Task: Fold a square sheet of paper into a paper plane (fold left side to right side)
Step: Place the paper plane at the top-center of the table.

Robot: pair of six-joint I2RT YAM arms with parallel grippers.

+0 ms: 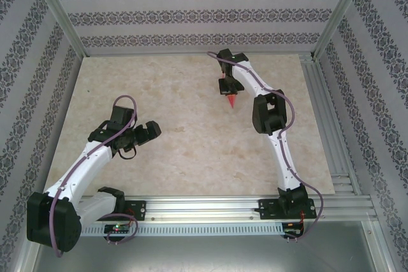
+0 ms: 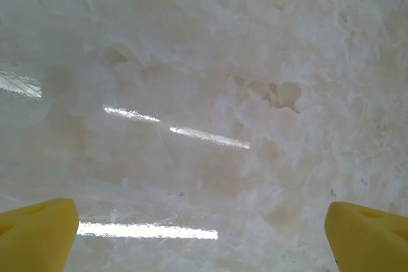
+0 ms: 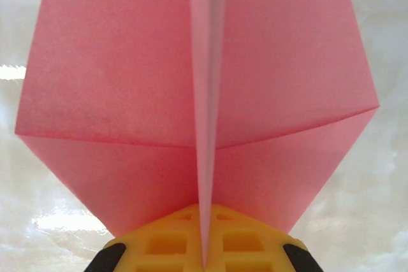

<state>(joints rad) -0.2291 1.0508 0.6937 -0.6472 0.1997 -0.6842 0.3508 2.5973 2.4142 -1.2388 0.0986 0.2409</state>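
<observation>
Paper plane: [image 3: 127,81] thin pink-red paper with a matte, faintly grainy face. It is folded into a narrow dart, two flat wings sloping off either side of a raised centre fold that runs straight up the middle of the right wrist view.
Creases: sharp and straight. One diagonal fold line crosses each wing low in that view, and the centre ridge looks paler than the wings.
Place of the plane: upper centre-right of the overhead view, where a small red point shows just below the right gripper [image 1: 226,86], over the table.
Right gripper: fingers [image 3: 166,243] pressed together on the plane's centre fold at the bottom edge of the right wrist view. They are yellow plastic with a waffle grid of square pockets, on black holders.
Left gripper: [image 1: 152,130] in the lower-left part of the overhead view, spread wide and holding nothing. Its blunt yellow fingertips [image 2: 38,234] sit in the two bottom corners of the left wrist view, over bare tabletop.
Table: [image 1: 159,81] glossy, cream, marble-like top with cloudy veining and streaks of reflected light.
Walls: [image 1: 191,4] pale paper with bands of dark ornamental print on three sides.
Frame posts: [image 1: 58,14] bare aluminium, slanting up from the far table corners.
Rail: [image 1: 210,208] slotted aluminium along the bottom of the overhead view, carrying both arm bases.
Cable: [image 1: 124,98] purple, looped above the left arm's wrist.
In the way: the right arm's black wrist covers most of the plane from above.
</observation>
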